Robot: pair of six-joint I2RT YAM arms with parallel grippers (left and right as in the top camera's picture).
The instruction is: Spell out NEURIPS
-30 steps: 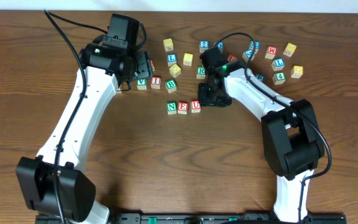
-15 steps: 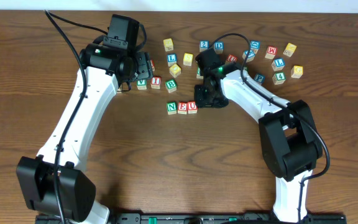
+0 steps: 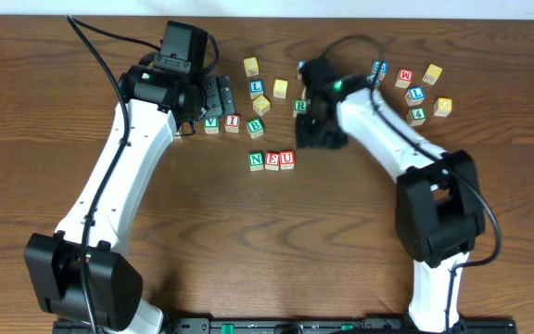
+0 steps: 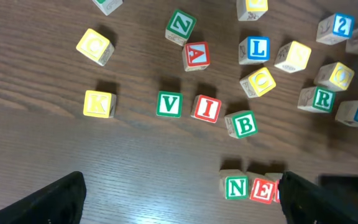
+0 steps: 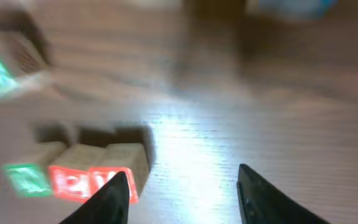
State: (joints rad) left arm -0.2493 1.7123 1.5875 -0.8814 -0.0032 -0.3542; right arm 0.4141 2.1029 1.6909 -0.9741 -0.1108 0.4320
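On the brown wooden surface (image 3: pixel 211 232) three small wooden alphabet cubes stand touching in a row: the green N cube (image 3: pixel 256 160), the red E cube (image 3: pixel 272 160) and the red U cube (image 3: pixel 287 160), read left to right from overhead. The right jaws hang just beside the U end of this row and above the surface. In the blurred right wrist view their two dark fingertips (image 5: pixel 112 200) stand apart with only bare wood between them, pinching nothing, and the row lies off to one side of them. The left jaws are spread wide and empty, held well above the surface behind the row. In the left wrist view one black fingertip (image 4: pixel 51 202) sits at the bottom left corner. The other rises at the bottom right and hides the U cube, so only N and E show there. The green R cube (image 3: pixel 299 107) lies apart from the row, close against the right arm (image 3: pixel 378 139). The red I cube (image 3: pixel 233 122) stands farther back, between a green V cube (image 3: pixel 211 122) and a tilted green B cube (image 3: pixel 255 128), just beside both. Around these are a blue L cube (image 4: pixel 255 49), a red A cube (image 4: pixel 196 55), a green Z cube (image 4: pixel 181 25) and a yellow K cube (image 4: pixel 98 103). Beyond the right arm lie a red W cube (image 3: pixel 403 76), a green 4 cube (image 3: pixel 417 115) and several yellow-faced cubes whose letters are too small to read.
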